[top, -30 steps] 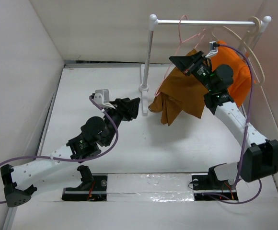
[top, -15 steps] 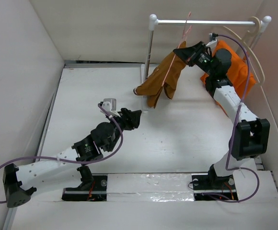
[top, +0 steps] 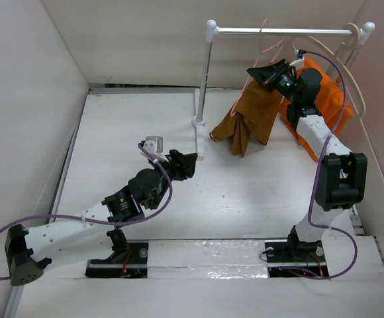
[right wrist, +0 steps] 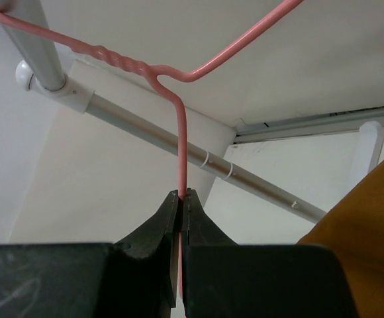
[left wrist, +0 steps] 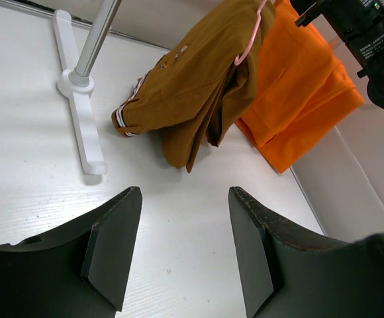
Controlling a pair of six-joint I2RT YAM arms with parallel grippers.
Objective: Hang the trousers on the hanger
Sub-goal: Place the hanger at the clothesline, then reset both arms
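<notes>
The ochre-brown trousers (top: 251,119) hang folded over the pink wire hanger (top: 263,41) below the rail (top: 278,30). My right gripper (top: 263,71) is shut on the hanger's wire just under its neck (right wrist: 180,132), and its fingertips (right wrist: 189,199) pinch the wire. The hook reaches up across the rail (right wrist: 145,129). A trouser edge shows at the lower right of the right wrist view (right wrist: 371,225). My left gripper (top: 189,162) is open and empty, well above the table, well short of the trousers (left wrist: 192,86). The striped waistband shows in the left wrist view (left wrist: 127,116).
A bright orange garment (top: 328,99) hangs on a cream hanger (top: 354,59) at the rail's right end, just behind the trousers (left wrist: 298,86). The rail's white post and foot (top: 198,122) stand left of the trousers (left wrist: 79,119). White walls enclose the table.
My right arm lowered the hanger to the rail. The trousers swung out to the left and now hang straighter beneath it. My left gripper moved down and stays open.
</notes>
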